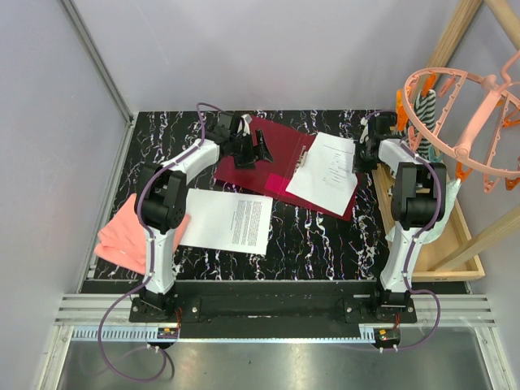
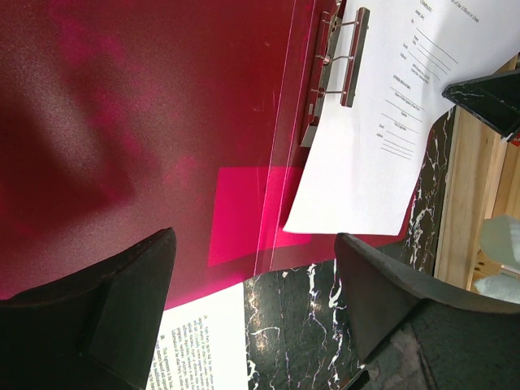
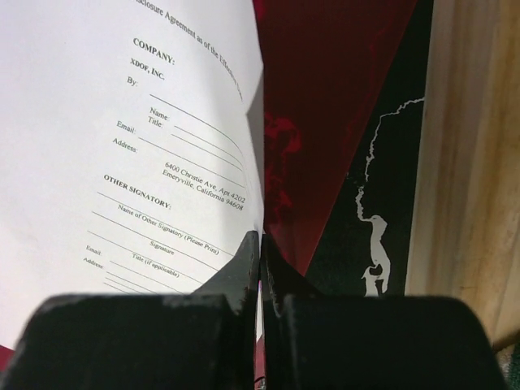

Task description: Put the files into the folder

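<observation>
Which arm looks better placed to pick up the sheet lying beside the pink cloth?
Left. The left tool is open above the folder, nearer the loose sheet; the right tool is shut on the other sheet.

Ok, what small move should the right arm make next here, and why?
Probably lower the pinched sheet flat onto the open folder and release. The right gripper has its jaws shut on the sheet's edge, and the sheet overlaps the folder's right half; the left gripper hovers open above the folder, and a second sheet lies outside it.
</observation>
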